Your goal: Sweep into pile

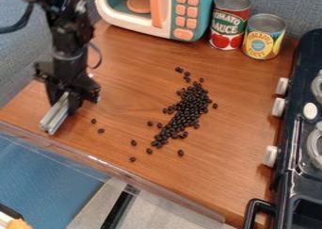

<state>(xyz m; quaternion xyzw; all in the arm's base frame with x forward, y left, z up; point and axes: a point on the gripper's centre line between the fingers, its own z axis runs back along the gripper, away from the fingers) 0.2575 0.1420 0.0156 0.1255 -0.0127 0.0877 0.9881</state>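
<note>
The top of the toy microwave (135, 28) is cut off by the upper edge, as is the robot arm (66, 42) above its dark joints. The gripper (72, 98) hides the upper end of what is probably a metal bar (55, 116), its surface blurred. In the pile, the beans (189, 105) overlap and are too small to count. The stove (292, 134) runs out at the right, and an orange thing (19, 224) is cropped at lower left
</note>
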